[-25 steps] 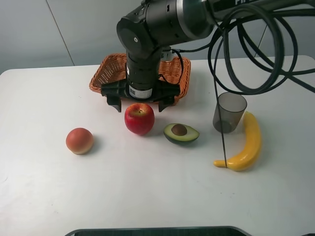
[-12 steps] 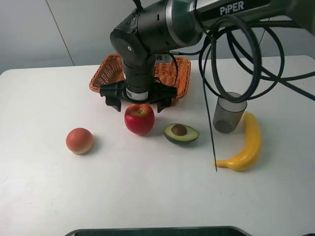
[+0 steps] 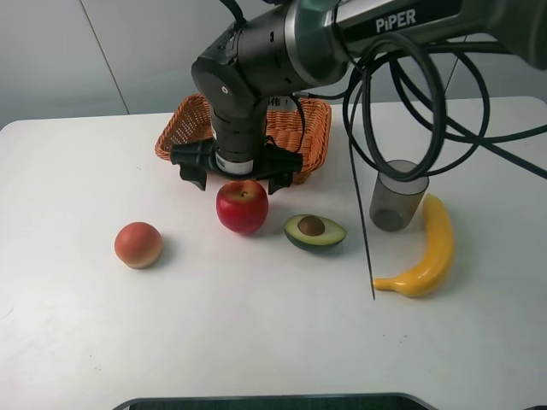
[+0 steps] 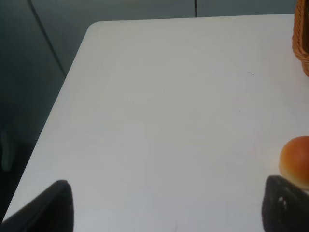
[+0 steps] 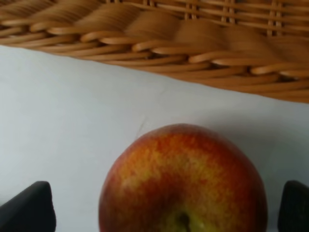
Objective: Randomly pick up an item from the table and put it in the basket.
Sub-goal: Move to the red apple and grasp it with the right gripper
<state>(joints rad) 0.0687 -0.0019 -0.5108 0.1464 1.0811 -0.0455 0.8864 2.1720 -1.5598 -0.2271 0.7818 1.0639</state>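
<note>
The red apple stands on the white table just in front of the wicker basket. My right gripper reaches across the middle and hangs open just over the apple's far side, one finger on each side, not touching it. In the right wrist view the apple lies between the two open fingertips of the gripper, with the basket's wall right behind. My left gripper is open and empty over bare table; it does not show in the exterior view.
An orange-pink peach lies left of the apple and shows in the left wrist view. A halved avocado, a grey cup and a yellow banana lie to the right. A cable hangs by the cup.
My right arm has shifted a little to the left and the gripper has edged slightly toward the basket. The apple has not moved.
</note>
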